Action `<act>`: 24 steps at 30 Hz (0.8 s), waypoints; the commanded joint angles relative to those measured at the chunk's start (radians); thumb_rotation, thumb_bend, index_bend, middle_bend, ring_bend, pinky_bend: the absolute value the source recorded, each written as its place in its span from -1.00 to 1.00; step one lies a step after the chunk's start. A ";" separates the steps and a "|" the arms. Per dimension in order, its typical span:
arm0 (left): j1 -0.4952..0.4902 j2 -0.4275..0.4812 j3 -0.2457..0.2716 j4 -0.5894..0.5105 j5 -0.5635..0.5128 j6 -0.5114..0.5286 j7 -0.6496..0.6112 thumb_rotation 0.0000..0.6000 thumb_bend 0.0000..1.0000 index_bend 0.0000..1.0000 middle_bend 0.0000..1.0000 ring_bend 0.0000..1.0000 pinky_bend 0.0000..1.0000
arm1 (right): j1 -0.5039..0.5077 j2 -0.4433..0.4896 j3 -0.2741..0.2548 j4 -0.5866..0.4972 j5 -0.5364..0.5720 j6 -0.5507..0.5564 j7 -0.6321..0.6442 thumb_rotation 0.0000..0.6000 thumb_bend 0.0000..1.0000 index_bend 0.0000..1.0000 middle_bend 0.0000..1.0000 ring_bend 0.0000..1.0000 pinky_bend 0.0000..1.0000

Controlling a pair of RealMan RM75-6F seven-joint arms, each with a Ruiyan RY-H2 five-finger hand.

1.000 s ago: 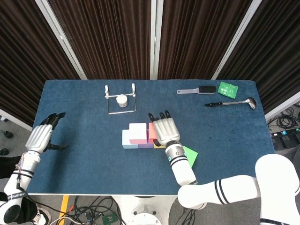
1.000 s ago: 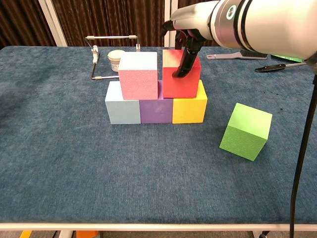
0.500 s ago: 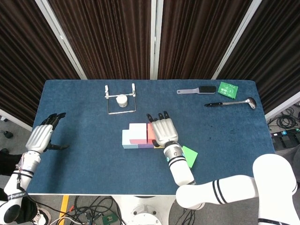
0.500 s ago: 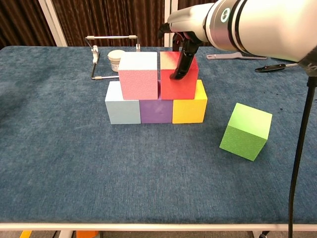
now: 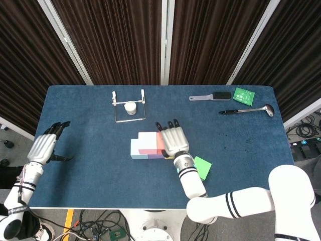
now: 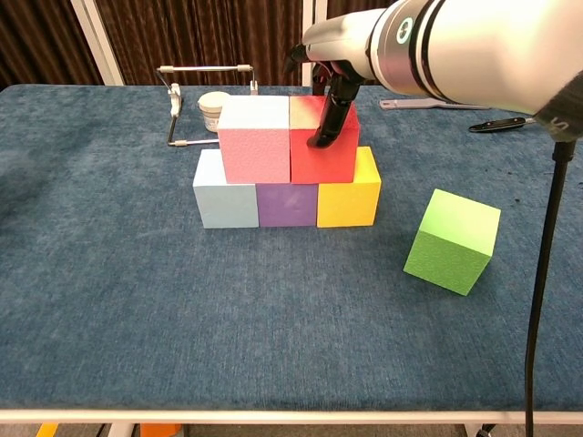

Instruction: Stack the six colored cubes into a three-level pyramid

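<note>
The red cube point(image 6: 322, 150) has slid against the pink cube point(image 6: 254, 139), gripped by the right hand point(image 5: 173, 140).

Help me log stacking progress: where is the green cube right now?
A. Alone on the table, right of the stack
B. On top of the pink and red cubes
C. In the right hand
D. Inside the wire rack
A: the green cube sits alone on the blue table, apart from the yellow cube, untouched by the right hand.
</note>
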 commanded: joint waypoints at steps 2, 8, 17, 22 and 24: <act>0.001 0.001 0.000 0.000 0.001 0.003 -0.001 1.00 -0.93 -0.85 -0.77 -1.00 -0.73 | -0.002 0.000 0.000 0.002 -0.009 -0.003 0.005 1.00 -0.56 -1.00 -0.24 -0.84 -1.00; 0.002 -0.001 0.000 0.003 0.000 0.003 -0.004 1.00 -0.93 -0.85 -0.77 -1.00 -0.73 | -0.010 0.008 0.000 -0.006 -0.019 -0.014 0.018 1.00 -0.67 -1.00 -0.79 -1.00 -1.00; 0.001 -0.001 -0.002 -0.001 0.000 0.004 0.001 1.00 -0.93 -0.85 -0.77 -1.00 -0.73 | -0.025 0.030 -0.002 -0.029 -0.036 -0.024 0.039 1.00 -0.80 -1.00 -0.98 -1.00 -1.00; -0.001 0.001 -0.003 -0.006 -0.003 0.003 0.008 1.00 -0.93 -0.85 -0.77 -1.00 -0.73 | -0.060 0.086 -0.005 -0.112 -0.103 0.004 0.079 1.00 -0.80 -1.00 -0.98 -1.00 -1.00; -0.002 0.001 -0.003 -0.008 -0.004 0.002 0.010 1.00 -0.93 -0.85 -0.77 -1.00 -0.73 | -0.085 0.124 -0.014 -0.159 -0.148 0.027 0.097 1.00 -0.80 -1.00 -0.95 -1.00 -1.00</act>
